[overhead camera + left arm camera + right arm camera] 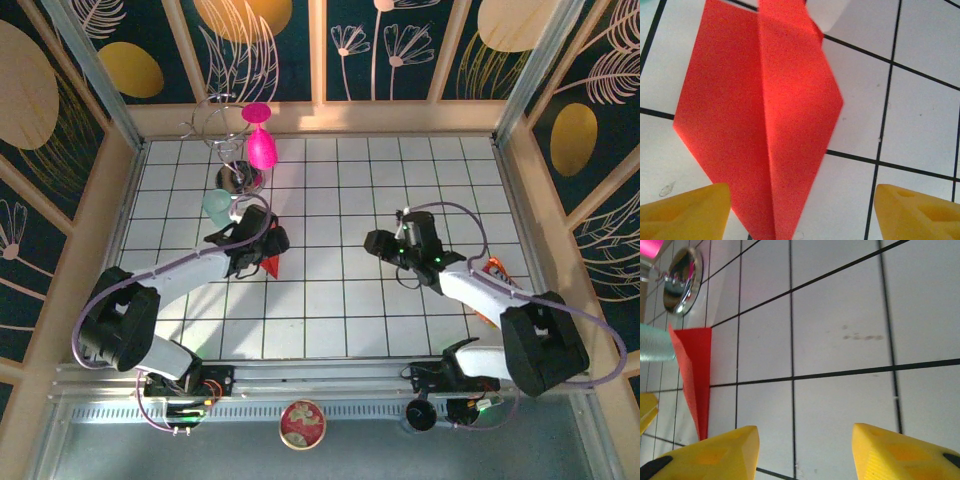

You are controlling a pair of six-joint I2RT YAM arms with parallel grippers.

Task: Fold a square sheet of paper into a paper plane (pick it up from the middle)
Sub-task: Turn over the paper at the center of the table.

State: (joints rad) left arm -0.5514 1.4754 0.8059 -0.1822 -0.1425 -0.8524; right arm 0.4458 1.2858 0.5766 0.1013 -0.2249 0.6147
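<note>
A robot test cell in a lab.
We see two white robot arms, the left arm (185, 266) and the right arm (475, 290), bolted side by side to a metal rail (330, 377) at the near edge of a white table (340, 320) ruled in a black grid. Aluminium posts (95, 70) and beige-framed wall panels (290, 50) printed with gold leaves on dark blue box the table in on three sides — a built enclosure for a rig.
</note>
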